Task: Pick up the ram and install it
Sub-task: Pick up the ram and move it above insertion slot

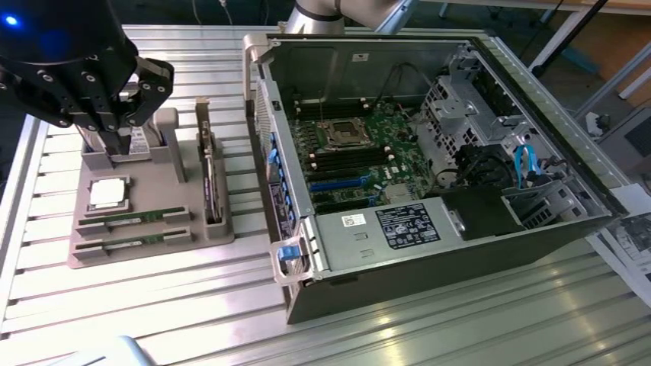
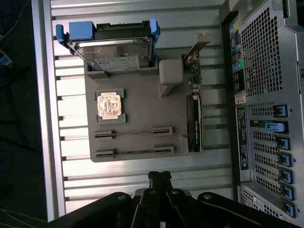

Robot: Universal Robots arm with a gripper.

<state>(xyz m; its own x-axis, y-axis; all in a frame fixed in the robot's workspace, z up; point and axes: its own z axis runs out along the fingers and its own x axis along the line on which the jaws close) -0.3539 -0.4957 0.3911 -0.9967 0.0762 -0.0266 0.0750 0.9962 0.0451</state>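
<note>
Grey holder (image 2: 142, 109) with two ram sticks (image 2: 137, 133) (image 2: 137, 152), processor (image 2: 109, 105), drive (image 2: 114, 52), card (image 2: 194, 121).

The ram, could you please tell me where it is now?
Both ram sticks sit slotted in the gray holder, at the exterior view's left, beside the processor chip.

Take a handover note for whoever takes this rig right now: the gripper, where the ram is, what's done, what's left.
The gripper is shut and empty, hanging above the table near the grey tray and touching nothing.
Ram: the first ram stick and the second ram stick stand side by side in their tray slots.
The computer case lies open, with the motherboard exposed.
Done: nothing picked.
Left: pick up a stick and install it.
</note>
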